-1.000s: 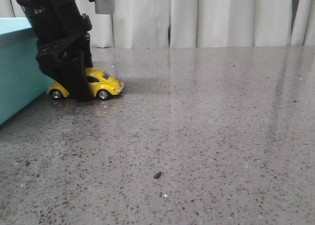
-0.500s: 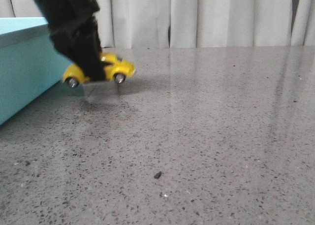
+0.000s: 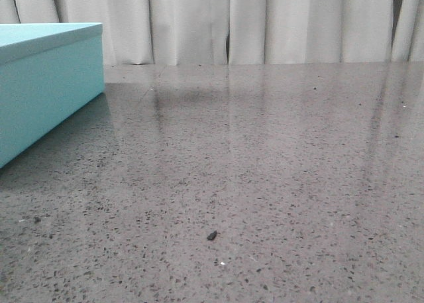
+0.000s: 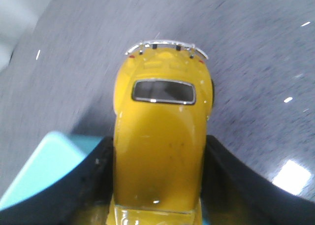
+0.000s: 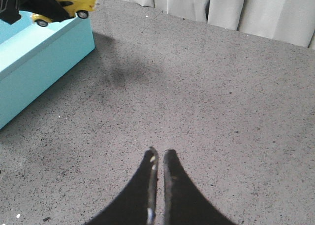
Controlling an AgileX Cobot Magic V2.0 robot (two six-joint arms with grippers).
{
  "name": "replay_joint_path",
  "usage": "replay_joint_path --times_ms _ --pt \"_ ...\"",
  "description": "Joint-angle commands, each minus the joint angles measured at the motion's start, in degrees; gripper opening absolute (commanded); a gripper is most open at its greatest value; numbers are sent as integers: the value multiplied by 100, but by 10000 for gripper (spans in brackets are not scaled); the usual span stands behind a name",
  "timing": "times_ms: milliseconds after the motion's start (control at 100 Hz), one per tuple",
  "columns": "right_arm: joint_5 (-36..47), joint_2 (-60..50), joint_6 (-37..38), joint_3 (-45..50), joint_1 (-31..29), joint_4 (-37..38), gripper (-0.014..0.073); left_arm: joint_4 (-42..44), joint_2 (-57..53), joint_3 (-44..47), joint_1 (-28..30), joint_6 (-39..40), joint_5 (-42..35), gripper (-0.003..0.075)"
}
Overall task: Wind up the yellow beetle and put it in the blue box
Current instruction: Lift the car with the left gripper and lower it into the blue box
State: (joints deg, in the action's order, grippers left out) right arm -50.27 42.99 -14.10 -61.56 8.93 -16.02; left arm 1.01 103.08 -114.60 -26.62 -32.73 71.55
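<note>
Gripping the unmarked yellow beetle [image 4: 158, 151] above the blue box [image 5: 42, 62], left claw [image 4: 157, 185]; right claw [image 5: 158, 158] pressed together, empty.

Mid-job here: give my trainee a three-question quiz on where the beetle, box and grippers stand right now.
1. True or false: the beetle rests on the table.
2. Which gripper holds the beetle? A left B right C neither
3. Fill in: the right gripper's fingers are ____.

Key:
1. False; it is lifted, over the far edge of the box in the right wrist view.
2. A; the left gripper's fingers flank the car's sides.
3. Closed, empty, nothing between them.
</note>
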Motion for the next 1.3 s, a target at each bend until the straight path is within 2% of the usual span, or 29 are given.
replay_joint_path --times_ms 0,140,230,310,640,830,930,1050,1210,1290 --pt "412 -10 -68 -134 5 -74 -49 538 -290 -177 207 953 152 99" --pt "400 -10 -68 -134 5 -121 -49 570 -300 -177 787 2139 152 99" --pt "340 -10 -68 -134 5 -125 -49 408 -300 -177 1135 2569 152 99" --pt "290 -10 -68 -134 5 -147 -49 147 -351 -27 1416 2582 152 99" --pt "221 -10 -68 -134 5 -158 -49 173 -343 1616 1944 2582 139 99" --pt "221 -10 -68 -134 5 -158 -49 162 -64 1798 2032 2582 139 103" --pt "192 -10 -68 -134 5 -158 -49 149 51 1798 2032 2742 123 153" --pt "140 -10 -68 -134 5 -158 -49 149 128 1798 2032 2855 147 253" --pt "26 -10 -68 -134 5 -158 -49 176 176 1798 2032 2901 148 302" --pt "-29 -10 -68 -134 5 -171 -49 193 176 1798 2032 2983 148 361"
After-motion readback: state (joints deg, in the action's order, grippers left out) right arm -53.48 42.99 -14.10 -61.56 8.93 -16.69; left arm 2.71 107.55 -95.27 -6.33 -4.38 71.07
